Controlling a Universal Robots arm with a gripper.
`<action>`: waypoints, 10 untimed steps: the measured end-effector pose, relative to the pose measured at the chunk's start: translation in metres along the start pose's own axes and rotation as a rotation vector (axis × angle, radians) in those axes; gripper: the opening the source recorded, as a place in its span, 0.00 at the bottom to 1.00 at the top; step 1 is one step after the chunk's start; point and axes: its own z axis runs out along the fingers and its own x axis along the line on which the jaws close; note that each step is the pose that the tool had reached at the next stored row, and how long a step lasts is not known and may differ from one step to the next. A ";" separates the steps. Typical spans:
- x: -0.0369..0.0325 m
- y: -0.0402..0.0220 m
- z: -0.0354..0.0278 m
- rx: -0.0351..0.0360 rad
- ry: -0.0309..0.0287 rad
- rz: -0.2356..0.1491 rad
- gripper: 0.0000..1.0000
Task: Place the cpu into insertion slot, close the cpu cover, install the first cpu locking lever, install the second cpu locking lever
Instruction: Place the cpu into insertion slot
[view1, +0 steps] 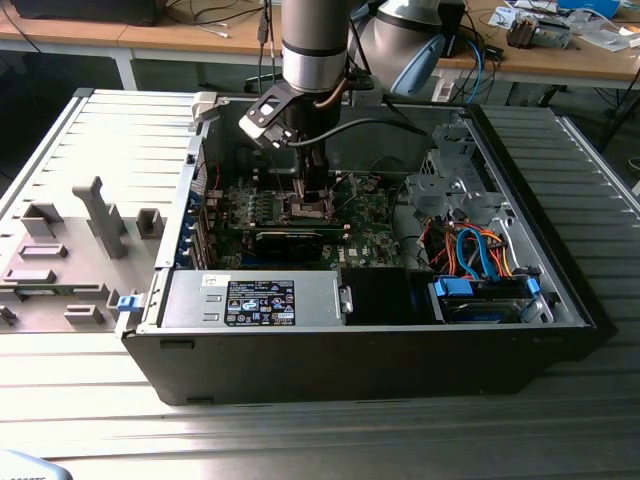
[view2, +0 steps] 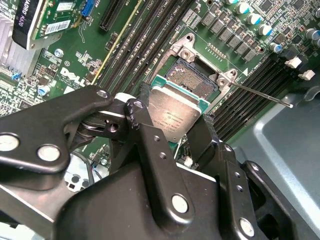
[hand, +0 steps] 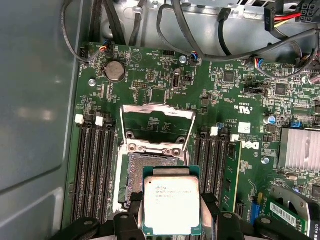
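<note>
Our gripper (view2: 172, 120) clamped the cpu (hand: 171, 202) by opposite edges, metal top up, just above the open insertion slot (hand: 131, 175). The cpu cover (hand: 155, 109) stood tilted back, which we judged left the slot clear for seating.

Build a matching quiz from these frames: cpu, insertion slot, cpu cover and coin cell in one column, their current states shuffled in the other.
Things:
1. cpu
2. insertion slot
3. cpu cover
4. coin cell

States:
A. swung open, off the socket
B. round and silver, set in the green motherboard
C. bare, contacts exposed, nothing seated in it
D. gripped by the tool, over the socket's edge, not yet seated

Pairs: 1-D, 2-C, 3-A, 4-B
</note>
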 end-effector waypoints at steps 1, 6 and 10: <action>0.0000 0.0000 0.0000 0.0000 0.0000 0.001 0.55; 0.0000 0.0000 0.0001 0.0002 -0.0001 0.010 0.55; 0.0000 0.0000 0.0001 0.0003 -0.0002 0.015 0.55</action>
